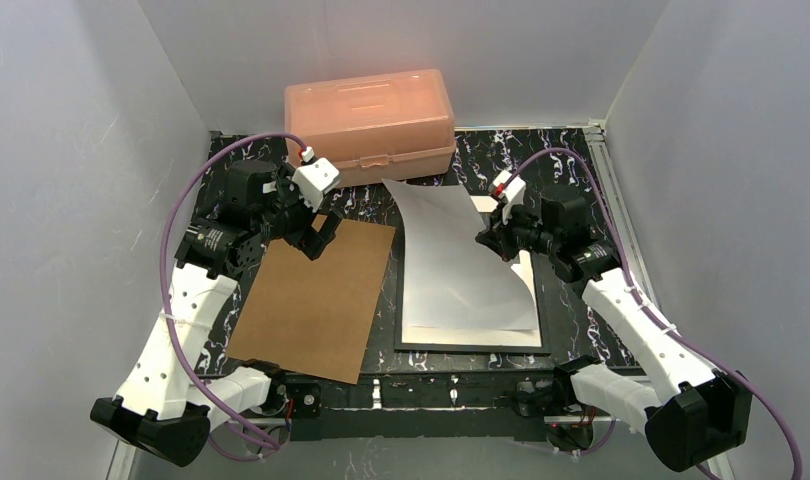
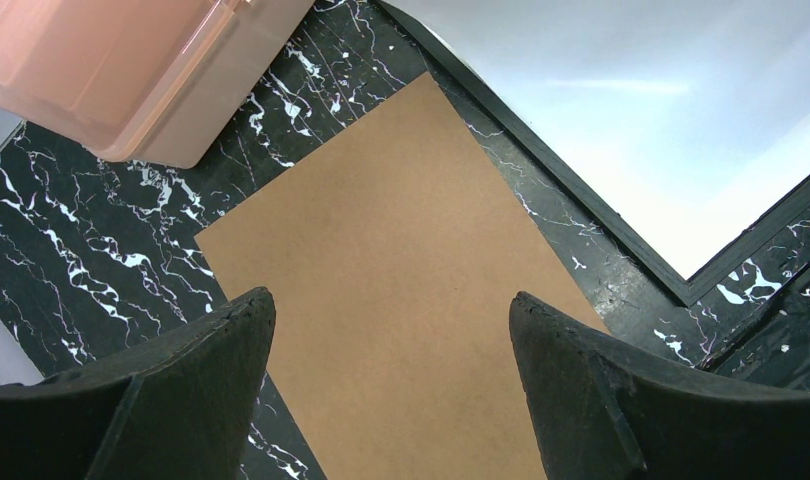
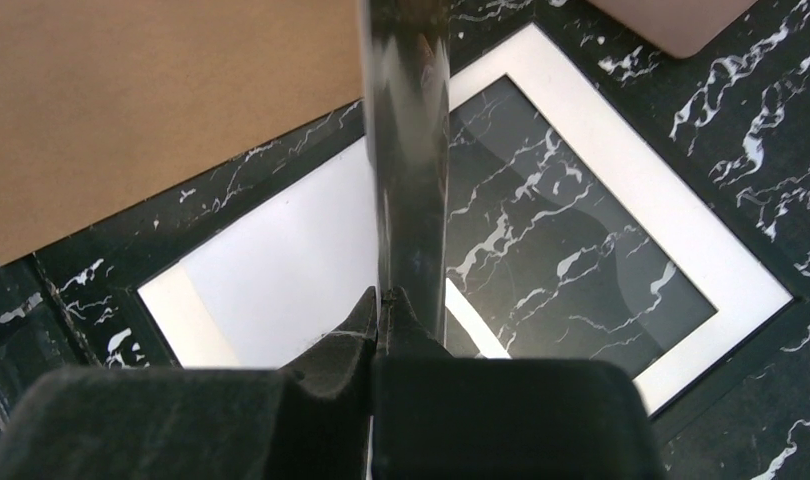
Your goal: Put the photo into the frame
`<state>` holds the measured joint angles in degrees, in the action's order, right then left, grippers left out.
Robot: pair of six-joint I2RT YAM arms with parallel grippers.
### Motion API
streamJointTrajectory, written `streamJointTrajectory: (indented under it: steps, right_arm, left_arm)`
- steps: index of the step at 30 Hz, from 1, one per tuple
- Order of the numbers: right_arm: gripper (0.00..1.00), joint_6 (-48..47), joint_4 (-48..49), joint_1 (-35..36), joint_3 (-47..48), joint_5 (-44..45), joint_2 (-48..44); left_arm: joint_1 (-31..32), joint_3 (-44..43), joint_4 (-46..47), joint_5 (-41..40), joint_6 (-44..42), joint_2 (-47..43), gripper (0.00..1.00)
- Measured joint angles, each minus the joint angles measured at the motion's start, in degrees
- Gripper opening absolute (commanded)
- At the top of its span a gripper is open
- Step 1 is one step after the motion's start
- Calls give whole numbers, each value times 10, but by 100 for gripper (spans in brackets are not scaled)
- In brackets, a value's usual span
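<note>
Black fingers of the right pincer point(image 3: 386, 310) are pressed together on one edge of the rectangular paper photo point(image 1: 451, 250). That edge runs up the right wrist view as a narrow glossy strip. From overhead the sheet shows its plain white back; the printed side is not visible. The clamped right edge is lifted, and the sheet curls down from it. The opposite side appears to rest on the thin flat black rectangular frame point(image 1: 461, 348). This hold probably lets the low side act as a hinge while the raised edge is lowered into the recess.

Inside the frame lies a white card mat point(image 3: 631, 170) with a rectangular window. The marbled pattern shows through the clear pane there. The photo sits skewed against the frame, and its far corner appears to reach past the frame toward the peach plastic box point(image 1: 371, 115). The sheet likely needs squaring to the mat before release, or a corner may ride over the rim.

The left pincer point(image 2: 391, 310) hangs with its fingers wide apart and nothing between them. It is above the plain brown backing board point(image 2: 401, 230), which lies flat on the black white-veined surface point(image 2: 81, 250), just beside the frame on its left. That position suits picking up the board once the photo is seated.
</note>
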<state>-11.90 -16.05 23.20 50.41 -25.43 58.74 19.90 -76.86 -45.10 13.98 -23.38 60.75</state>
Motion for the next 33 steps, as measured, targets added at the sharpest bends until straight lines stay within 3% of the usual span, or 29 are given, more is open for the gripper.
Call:
streamJointTrajectory:
  steps: [21,33]
  right_arm:
    - [1,-6,-66,-14,-14,0,-15]
    - [1,-12,-59,-19,-13,-8,47]
  left_arm:
    - [0,0,0,0,0,0,84]
    - [0,0,0,0,0,0,84]
